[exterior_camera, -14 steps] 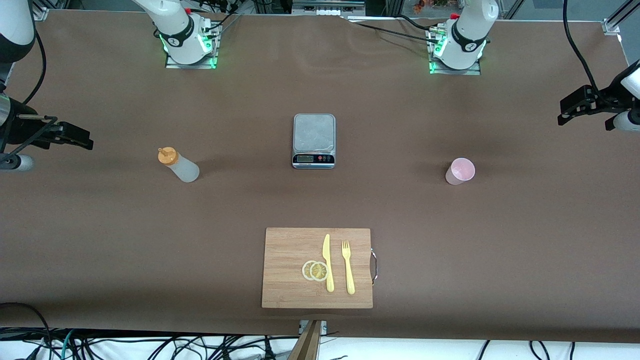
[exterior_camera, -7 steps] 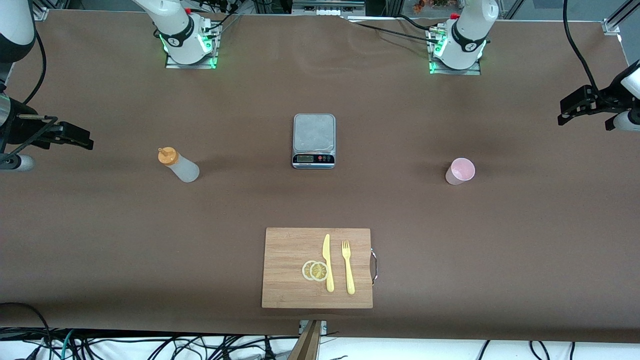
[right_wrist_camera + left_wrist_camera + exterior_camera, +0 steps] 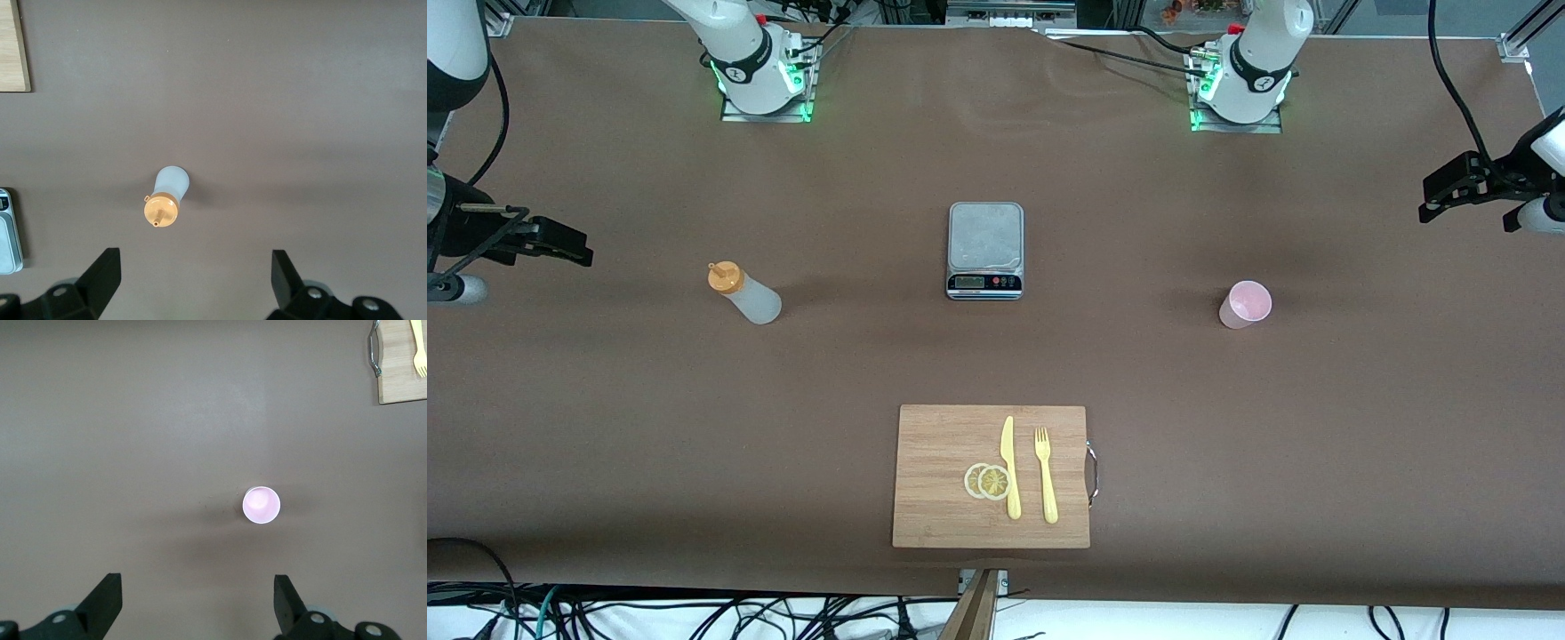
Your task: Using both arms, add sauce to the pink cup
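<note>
The sauce bottle, translucent white with an orange nozzle cap, stands upright on the brown table toward the right arm's end; it also shows in the right wrist view. The pink cup stands upright toward the left arm's end and shows in the left wrist view. My right gripper is open and empty, up in the air over the table's edge at its end. My left gripper is open and empty, up over the table's edge at its end. Both are apart from their objects.
A kitchen scale sits mid-table between bottle and cup. A wooden cutting board nearer the front camera carries a yellow knife, a yellow fork and lemon slices. Cables hang along the front edge.
</note>
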